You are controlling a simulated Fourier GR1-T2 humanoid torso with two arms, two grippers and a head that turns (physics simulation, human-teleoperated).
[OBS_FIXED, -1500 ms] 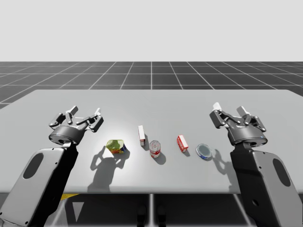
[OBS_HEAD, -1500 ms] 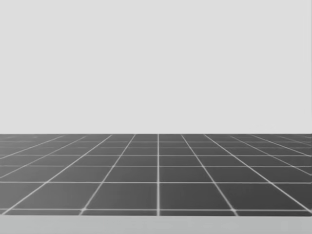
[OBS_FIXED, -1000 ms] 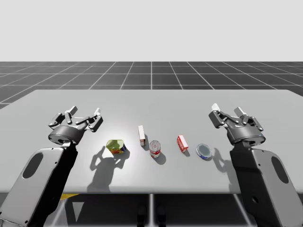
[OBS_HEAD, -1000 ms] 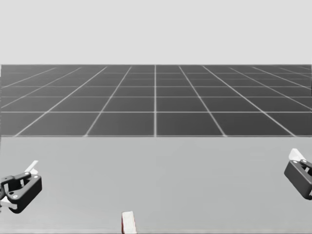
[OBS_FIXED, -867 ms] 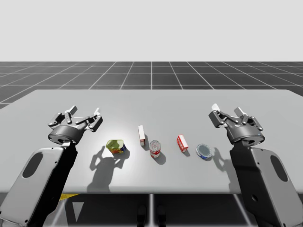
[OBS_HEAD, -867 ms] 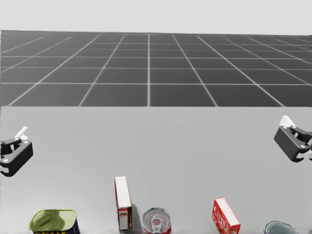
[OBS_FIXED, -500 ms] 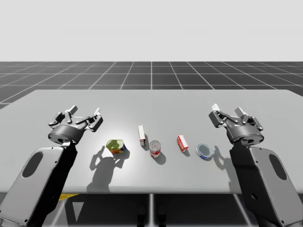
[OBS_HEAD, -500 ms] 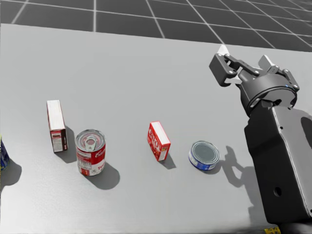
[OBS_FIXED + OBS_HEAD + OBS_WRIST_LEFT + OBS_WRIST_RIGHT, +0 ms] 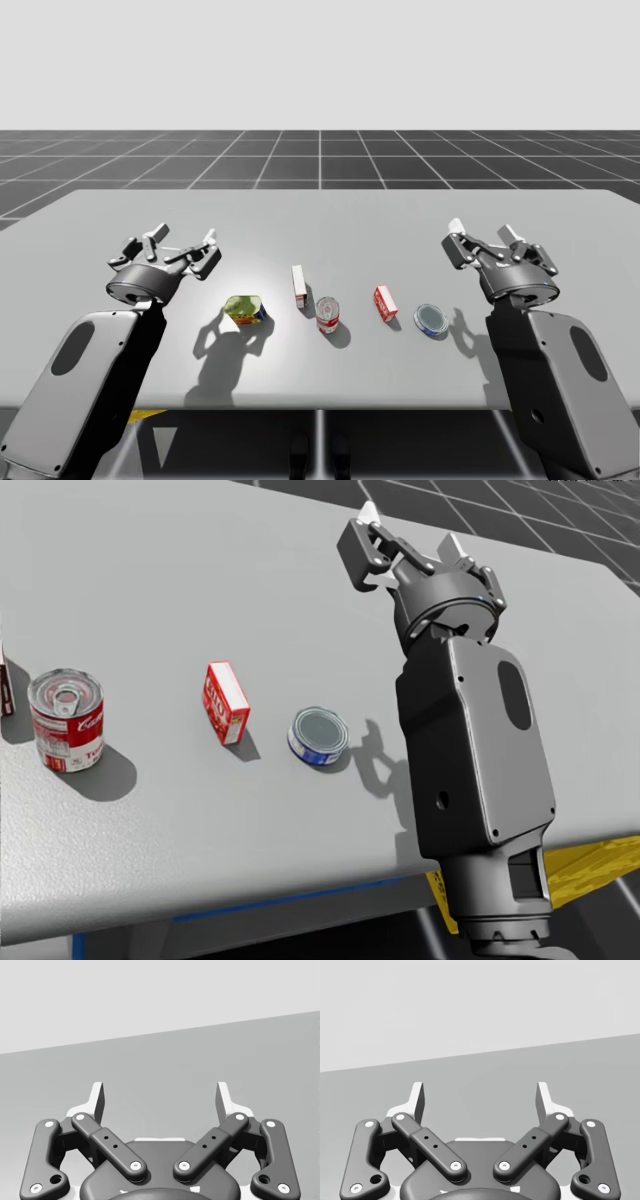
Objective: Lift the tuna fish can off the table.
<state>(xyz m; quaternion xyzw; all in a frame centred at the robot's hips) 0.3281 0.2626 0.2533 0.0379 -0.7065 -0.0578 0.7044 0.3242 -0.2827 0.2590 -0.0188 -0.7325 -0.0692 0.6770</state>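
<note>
The right gripper (image 9: 410, 530) hovered, fingers spread, at one o'clock from the blue tuna fish can (image 9: 319, 735) on the table (image 9: 150, 580); the left gripper (image 9: 182, 236) was spread too

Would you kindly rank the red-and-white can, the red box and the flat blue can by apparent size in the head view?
1. The red-and-white can, clearly largest.
2-3. The red box and the flat blue can look about alike: the box is taller, the can wider.

Flat blue can (image 9: 432, 320) rests near my right tool (image 9: 483, 234), untouched.
</note>
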